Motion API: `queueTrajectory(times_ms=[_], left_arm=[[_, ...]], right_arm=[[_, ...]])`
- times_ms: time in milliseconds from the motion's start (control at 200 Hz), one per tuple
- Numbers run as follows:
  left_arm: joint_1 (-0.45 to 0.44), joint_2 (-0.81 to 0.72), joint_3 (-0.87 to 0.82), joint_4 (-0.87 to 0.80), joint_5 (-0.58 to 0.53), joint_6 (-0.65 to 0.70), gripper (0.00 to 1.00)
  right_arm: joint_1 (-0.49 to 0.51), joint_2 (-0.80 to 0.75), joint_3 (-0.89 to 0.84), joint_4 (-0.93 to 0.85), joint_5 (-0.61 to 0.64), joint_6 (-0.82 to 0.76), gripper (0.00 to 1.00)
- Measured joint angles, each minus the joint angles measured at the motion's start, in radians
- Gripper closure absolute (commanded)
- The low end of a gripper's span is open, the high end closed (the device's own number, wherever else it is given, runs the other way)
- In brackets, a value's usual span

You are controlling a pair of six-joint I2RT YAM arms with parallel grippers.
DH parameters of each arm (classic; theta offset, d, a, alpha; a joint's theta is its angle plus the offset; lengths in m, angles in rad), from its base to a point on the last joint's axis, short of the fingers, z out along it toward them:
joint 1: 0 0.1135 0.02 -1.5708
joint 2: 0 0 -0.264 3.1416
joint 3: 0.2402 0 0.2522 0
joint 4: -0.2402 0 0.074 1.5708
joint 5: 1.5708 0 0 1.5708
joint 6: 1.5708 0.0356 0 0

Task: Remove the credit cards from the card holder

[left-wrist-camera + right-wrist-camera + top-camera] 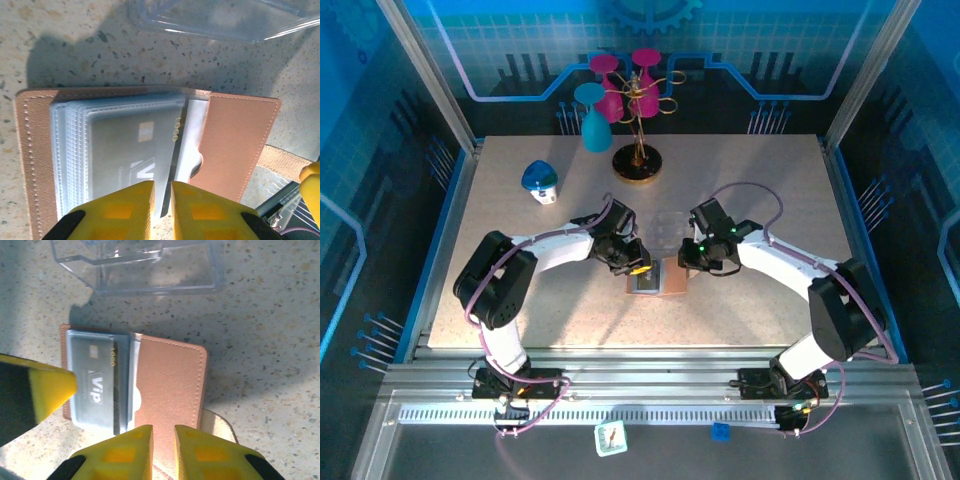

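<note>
The salmon-brown card holder [667, 282] lies open on the table between both arms. Its stack of clear sleeves sits on the left half, with a grey credit card [125, 150] marked "Vip" [95, 382] in the top one. My left gripper [162, 192] [638, 266] is slightly open over the near edge of that sleeve and card. My right gripper [163, 437] [688, 262] is slightly open, its tips on the bare right cover [170, 385] of the holder, with nothing seen between them. The left arm's yellow finger [50, 390] shows beside the sleeves.
A clear plastic box [145, 265] [225, 20] stands just beyond the holder. The holder's strap [217, 422] sticks out at its right. Farther back stand a gold rack with pink glasses [638, 165], a teal glass [592, 125] and a blue-and-white mushroom-shaped object [540, 182].
</note>
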Motion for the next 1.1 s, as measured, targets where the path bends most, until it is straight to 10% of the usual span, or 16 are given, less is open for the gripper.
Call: queueTrajectory(times_ms=[365, 1101], left_arm=[[-0.008, 0.018, 0.0, 0.011, 0.032, -0.014, 0.83], [-0.008, 0.04, 0.003, -0.069, -0.012, 0.042, 0.84]], right_arm=[[0.004, 0.133, -0.001, 0.106, -0.206, 0.022, 0.88], [0.004, 0.251, -0.001, 0.101, -0.169, -0.028, 0.89]])
